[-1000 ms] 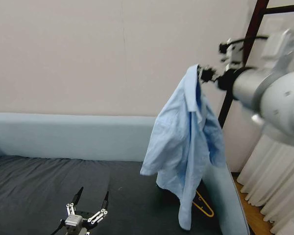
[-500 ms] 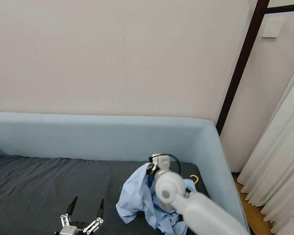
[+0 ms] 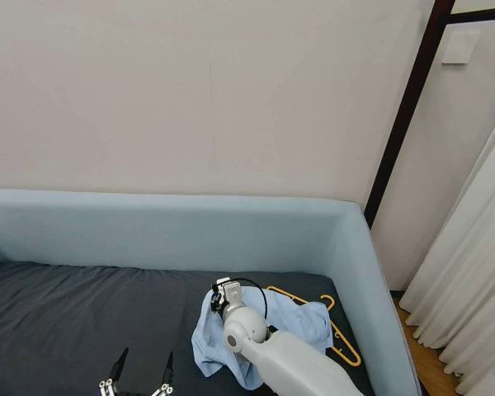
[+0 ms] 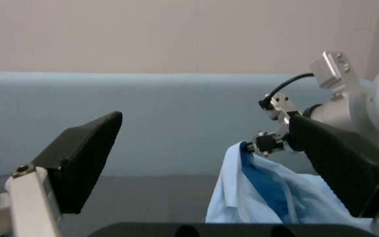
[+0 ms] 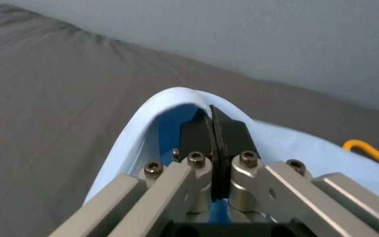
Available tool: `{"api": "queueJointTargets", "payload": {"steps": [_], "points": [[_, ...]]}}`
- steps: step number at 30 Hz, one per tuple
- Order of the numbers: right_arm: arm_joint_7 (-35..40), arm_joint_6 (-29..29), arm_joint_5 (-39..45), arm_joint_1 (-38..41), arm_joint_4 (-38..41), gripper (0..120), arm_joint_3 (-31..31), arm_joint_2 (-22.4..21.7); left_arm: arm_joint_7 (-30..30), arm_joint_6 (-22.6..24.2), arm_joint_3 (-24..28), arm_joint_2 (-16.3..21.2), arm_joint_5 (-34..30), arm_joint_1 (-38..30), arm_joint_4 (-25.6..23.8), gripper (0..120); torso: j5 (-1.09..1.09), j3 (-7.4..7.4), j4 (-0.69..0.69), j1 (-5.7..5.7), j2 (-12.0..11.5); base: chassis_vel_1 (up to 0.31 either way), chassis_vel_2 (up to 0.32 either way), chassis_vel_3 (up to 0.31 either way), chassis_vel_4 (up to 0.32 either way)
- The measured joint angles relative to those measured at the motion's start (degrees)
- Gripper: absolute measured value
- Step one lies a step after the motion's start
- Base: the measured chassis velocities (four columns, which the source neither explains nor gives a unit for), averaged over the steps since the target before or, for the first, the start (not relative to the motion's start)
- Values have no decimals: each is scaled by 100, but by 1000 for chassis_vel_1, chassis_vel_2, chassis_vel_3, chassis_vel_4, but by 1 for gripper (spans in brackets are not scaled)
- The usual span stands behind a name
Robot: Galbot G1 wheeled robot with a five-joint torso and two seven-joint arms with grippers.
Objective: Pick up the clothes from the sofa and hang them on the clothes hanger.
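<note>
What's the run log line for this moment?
right gripper: shut on light blue shirt, low over dark grey sofa seat | left gripper: open, idle above seat | orange hanger: lying on seat, partly under shirt

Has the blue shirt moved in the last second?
Yes. The shirt dropped from above the sofa back down to the seat, held by the right gripper.

A plain beige wall (image 3: 190, 99) spans twelve o'clock; a dark brown door frame (image 3: 404, 115) rises at two, a white pleated curtain (image 3: 470, 272) at four.
</note>
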Motion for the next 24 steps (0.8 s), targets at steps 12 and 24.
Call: {"api": "queueJointTargets", "payload": {"steps": [12, 24], "points": [[-836, 1299, -1416, -602, 945, 45, -193, -939, -8, 50, 131, 40, -9, -151, 101, 100, 1, 0, -2, 0, 0, 0, 0, 0, 0], [-641, 957, -1383, -1283, 1858, 90, 567, -1483, -11, 111, 169, 125, -26, -207, 191, 100, 1, 0, 1, 0, 0, 0, 0, 0, 0]]}}
